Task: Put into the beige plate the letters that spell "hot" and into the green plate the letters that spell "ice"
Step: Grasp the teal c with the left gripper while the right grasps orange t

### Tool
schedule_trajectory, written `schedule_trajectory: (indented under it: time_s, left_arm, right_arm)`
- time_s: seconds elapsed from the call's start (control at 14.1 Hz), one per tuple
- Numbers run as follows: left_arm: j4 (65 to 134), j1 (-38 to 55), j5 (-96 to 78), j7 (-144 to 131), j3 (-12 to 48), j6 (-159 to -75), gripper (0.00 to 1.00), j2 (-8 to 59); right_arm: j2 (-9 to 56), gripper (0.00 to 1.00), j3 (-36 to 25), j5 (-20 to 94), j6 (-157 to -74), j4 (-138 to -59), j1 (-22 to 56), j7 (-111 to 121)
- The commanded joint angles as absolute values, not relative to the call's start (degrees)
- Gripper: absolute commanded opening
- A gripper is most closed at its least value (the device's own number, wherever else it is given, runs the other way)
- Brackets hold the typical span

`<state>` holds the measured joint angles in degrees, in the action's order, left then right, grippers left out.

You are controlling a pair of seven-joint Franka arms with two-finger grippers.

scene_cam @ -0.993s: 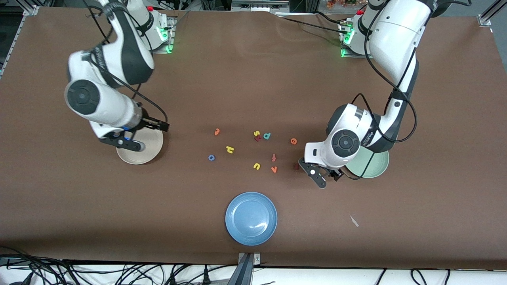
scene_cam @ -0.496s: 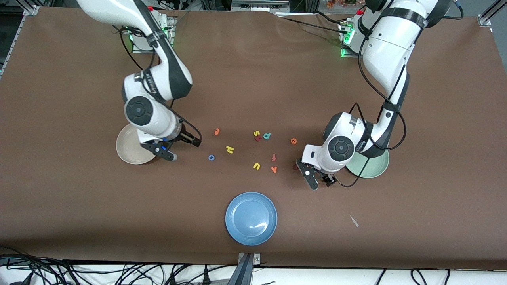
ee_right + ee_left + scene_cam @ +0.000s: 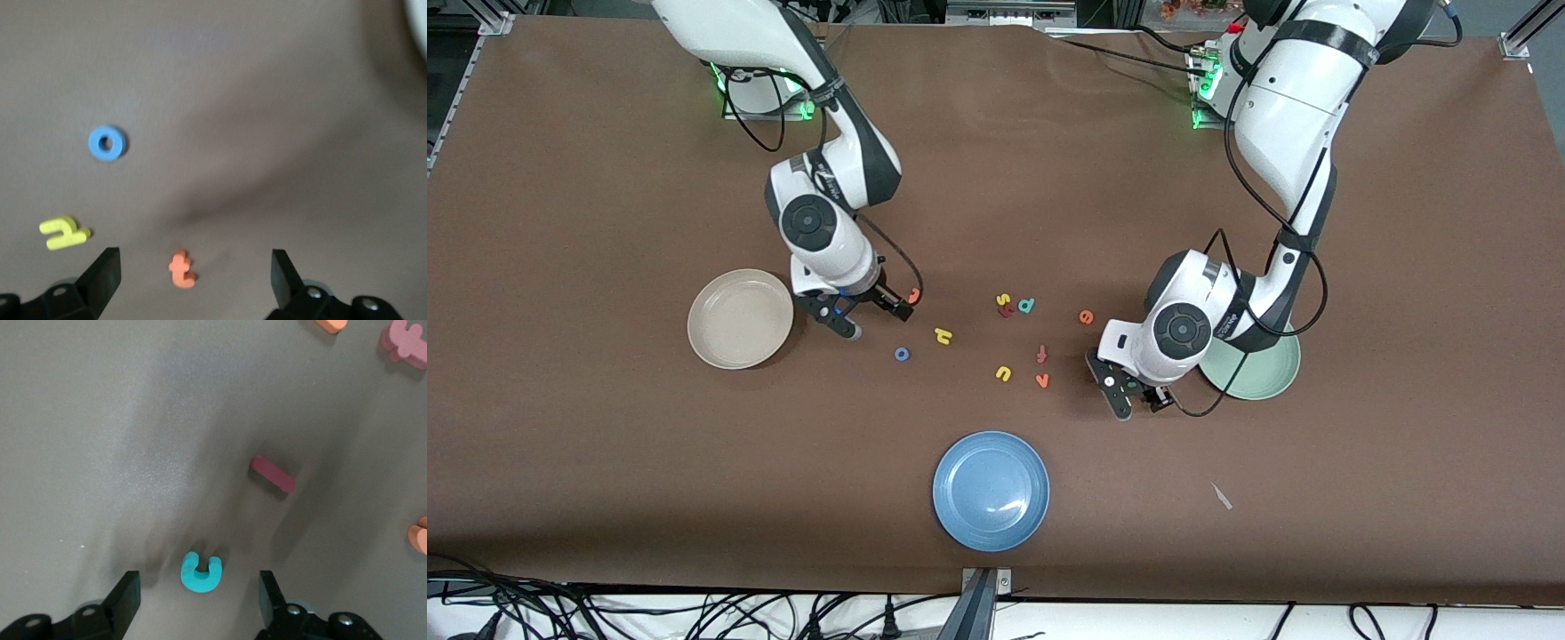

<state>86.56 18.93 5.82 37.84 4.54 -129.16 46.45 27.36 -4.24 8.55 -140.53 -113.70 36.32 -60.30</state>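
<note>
Right pincer (image 3: pixel 873 317) moved off beige plate (image 3: pixel 740 318), wide open over orange t (image 3: pixel 181 269), left pincer (image 3: pixel 200 603) open astride teal c (image 3: pixel 201 571)

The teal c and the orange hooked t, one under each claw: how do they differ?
The teal c is a thick open curve; the orange hooked t is a slim crossed stem with a curled foot. The c lies between the left gripper fingers, beside the green plate; the t lies between the right gripper fingers, nearer the beige plate. Both are small foam letters lying flat on the table, not yet gripped or lifted.
</note>
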Motion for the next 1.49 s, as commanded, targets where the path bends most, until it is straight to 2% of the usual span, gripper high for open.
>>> schedule_trajectory:
  time_s: [0.0,0.07,0.14,0.21,0.35,0.43,0.57,0.64,0.99,1.06,1.21,1.42]
  left_arm:
    - [87.19,19.60,7.47,39.63,4.22,-130.25,0.69,46.23]
    - [87.19,19.34,7.47,40.68,4.22,-130.34,0.62,46.32]
    - [87.19,19.34,7.47,41.13,4.22,-130.34,0.50,46.32]
    - [87.19,19.34,7.47,41.13,4.22,-130.34,0.33,46.23]
    - [87.10,19.42,7.47,41.05,4.22,-130.61,0.08,46.23]
    - [87.10,19.25,7.47,41.13,4.22,-130.61,0.01,45.97]
    - [86.92,18.63,7.38,41.13,4.13,-129.73,0.01,45.27]
    - [86.92,18.55,7.38,40.87,4.04,-128.94,0.01,43.96]
    - [86.83,13.73,7.29,40.43,3.08,-114.11,0.01,36.92]
    - [86.92,12.06,7.38,40.86,3.08,-112.26,0.01,36.57]
    - [89.19,8.89,7.38,40.69,3.08,-111.09,0.01,36.04]
    - [94.73,7.13,7.38,39.99,3.08,-113.19,0.02,34.90]
  right_arm:
    - [28.38,1.00,-4.48,9.40,-144.48,-114.96,38.49,-63.01]
    - [29.26,1.00,-4.40,9.40,-145.80,-115.05,38.58,-63.10]
    - [30.14,1.00,-4.39,9.40,-146.85,-115.05,39.54,-63.19]
    - [30.49,1.00,-4.39,9.40,-147.04,-115.05,39.99,-63.28]
    - [30.67,0.99,-4.39,9.40,-147.04,-115.14,39.99,-63.28]
    - [31.20,0.99,-4.39,9.40,-147.13,-115.14,39.99,-63.28]
    - [32.07,0.94,-4.39,9.40,-147.57,-115.05,40.25,-63.11]
    - [32.34,0.85,-4.39,9.40,-147.83,-114.87,40.25,-63.02]
    - [32.61,0.44,-3.52,9.49,-147.92,-114.61,40.69,-62.84]
    - [32.61,0.40,-3.52,9.49,-147.92,-114.61,40.69,-62.84]
    - [32.61,0.32,-3.16,9.41,-147.92,-114.61,40.69,-62.41]
    - [32.61,0.08,-3.16,9.40,-147.92,-114.61,40.61,-61.79]
